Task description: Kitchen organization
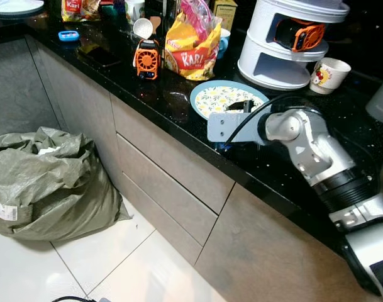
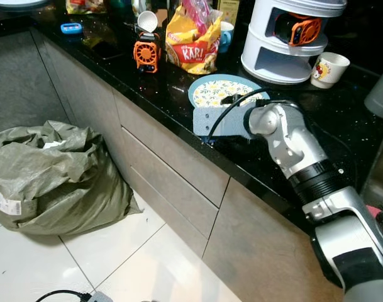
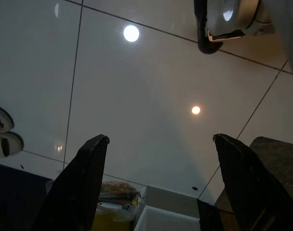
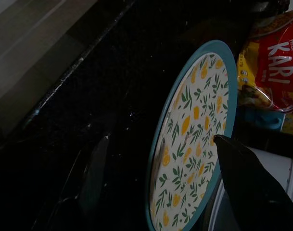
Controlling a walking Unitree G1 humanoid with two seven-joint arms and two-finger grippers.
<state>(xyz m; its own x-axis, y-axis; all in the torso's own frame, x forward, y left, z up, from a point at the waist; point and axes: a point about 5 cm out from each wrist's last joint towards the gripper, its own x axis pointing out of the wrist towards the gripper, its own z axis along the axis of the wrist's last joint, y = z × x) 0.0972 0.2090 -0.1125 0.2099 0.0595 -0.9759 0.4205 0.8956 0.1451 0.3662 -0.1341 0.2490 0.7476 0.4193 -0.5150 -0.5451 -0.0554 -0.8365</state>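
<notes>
Lying flat on the black stone counter [image 1: 147, 94], near its front edge, a round plate [image 1: 222, 95] with a teal rim and a yellow-and-green leaf pattern is the thing nearest the work. The right gripper [image 4: 160, 187] hovers low at the plate's near rim, its two black fingers [image 4: 247, 183] spread wide with the rim between them; whether they touch the plate cannot be told. The silver right arm [image 1: 310, 151] reaches in across the counter from the robot's right.

Just behind the plate stands a white tiered rack [image 1: 285, 44] with an orange and black object [image 1: 301, 34] on its middle shelf, and a white printed mug [image 1: 329, 74] beside it. To the plate's left sits a yellow and red snack bag [image 1: 191, 47], then a small orange fan [image 1: 147, 60] and a dark phone [image 1: 103, 56].

On the white tiled floor [image 1: 116, 251], in front of the grey drawers, slumps a grey-green sack [image 1: 46, 182].

The left gripper [image 3: 158, 183] hangs over glossy tiles, fingers wide apart and holding nothing.
</notes>
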